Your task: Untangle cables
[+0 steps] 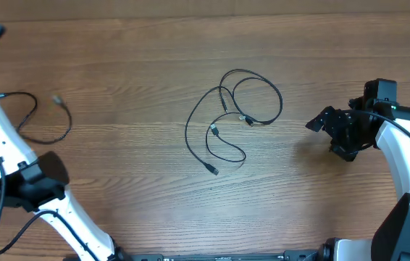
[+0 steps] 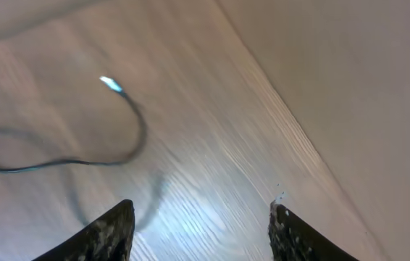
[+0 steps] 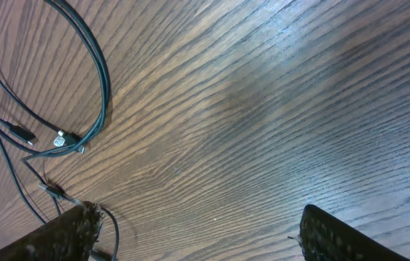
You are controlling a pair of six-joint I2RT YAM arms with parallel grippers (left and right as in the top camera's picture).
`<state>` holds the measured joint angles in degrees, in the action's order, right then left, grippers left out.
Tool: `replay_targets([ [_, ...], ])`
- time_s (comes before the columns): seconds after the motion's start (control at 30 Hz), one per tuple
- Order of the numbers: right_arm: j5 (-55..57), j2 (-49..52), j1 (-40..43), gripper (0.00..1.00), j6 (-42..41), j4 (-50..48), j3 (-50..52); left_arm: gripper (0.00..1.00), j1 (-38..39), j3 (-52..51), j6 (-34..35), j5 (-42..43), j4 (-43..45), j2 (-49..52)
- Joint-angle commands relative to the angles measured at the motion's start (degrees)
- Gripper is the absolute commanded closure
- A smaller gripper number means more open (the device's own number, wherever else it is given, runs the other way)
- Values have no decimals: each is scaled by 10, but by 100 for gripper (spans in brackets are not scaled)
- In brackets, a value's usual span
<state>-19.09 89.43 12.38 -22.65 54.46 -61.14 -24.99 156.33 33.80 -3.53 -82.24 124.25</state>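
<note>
Picture quality: soft and blurred, most of all on the left side.
Left pincer (image 2: 201, 210): seen from behind, its jaws apart, only bare wood between them.
Fingers (image 2: 111, 232): two dark tips that rise from the bottom edge, one at lower left and one at lower right, both clear of the cord.
Cable (image 2: 141, 130): one thin dark cord lying on the desk, running in from the left edge and curving up in a hook.
Plug (image 2: 109, 83): small bright end of the cable, up left, free.
Desk (image 2: 212, 145): pale wood grain, its edge running diagonally from top centre to lower right.
Beyond the edge (image 2: 350, 87): plain pale surface, featureless.
</note>
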Motion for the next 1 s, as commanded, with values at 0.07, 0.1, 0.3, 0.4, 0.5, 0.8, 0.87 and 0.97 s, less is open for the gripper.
replay_targets([
  [0.07,0,-3,1,13,2,-3,-11,40,85,0,-70,21,6,2],
  [0.1,0,-3,1,13,2,-3,-11,40,104,0,-76,22,6,2],
  [0.3,0,-3,1,13,2,-3,-11,36,206,-12,-102,26,5,2],
  [0.4,0,-3,1,13,2,-3,-11,34,257,-25,-130,26,9,2],
  [0.5,0,-3,1,13,2,-3,-11,29,327,-61,-192,26,26,2],
  [0.8,0,-3,1,13,3,-3,-11,21,429,-209,-276,106,94,2],
  [0.87,0,-3,1,13,4,-3,-11,21,444,-240,-276,116,115,2],
  [0.97,0,-3,1,13,4,-3,-11,19,463,-283,-276,125,145,2],
])
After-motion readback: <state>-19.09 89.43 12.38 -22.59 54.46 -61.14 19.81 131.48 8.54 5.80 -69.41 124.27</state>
